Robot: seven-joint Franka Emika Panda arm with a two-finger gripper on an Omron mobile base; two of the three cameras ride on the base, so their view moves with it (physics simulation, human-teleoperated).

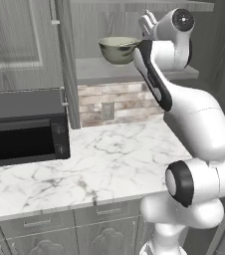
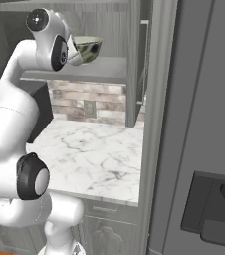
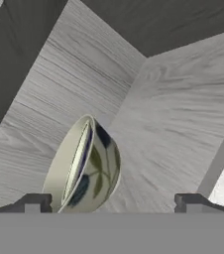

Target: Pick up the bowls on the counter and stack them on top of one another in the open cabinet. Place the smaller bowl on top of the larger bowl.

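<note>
The larger bowl (image 1: 118,50) (image 2: 87,47), deep and olive-grey with a pale cream inside, is in the open cabinet just over its grey shelf (image 1: 99,72) (image 2: 107,69). In the hand view this bowl (image 3: 84,166) appears on its side with a leaf pattern, close to the left fingertip (image 3: 32,202). My gripper (image 3: 113,203) (image 1: 141,36) (image 2: 76,51) is open at the bowl's rim, and its fingers stand wide apart without clamping the bowl. The smaller bowl is inside the larger one. The white marble counter (image 1: 109,159) (image 2: 94,154) lies below.
A black microwave (image 1: 20,129) stands on the counter's left. The cabinet's tall narrow door (image 1: 67,64) juts out beside the shelf. A brick backsplash with an outlet (image 1: 107,110) is under the shelf. A tall grey panel (image 2: 199,124) bounds the right side.
</note>
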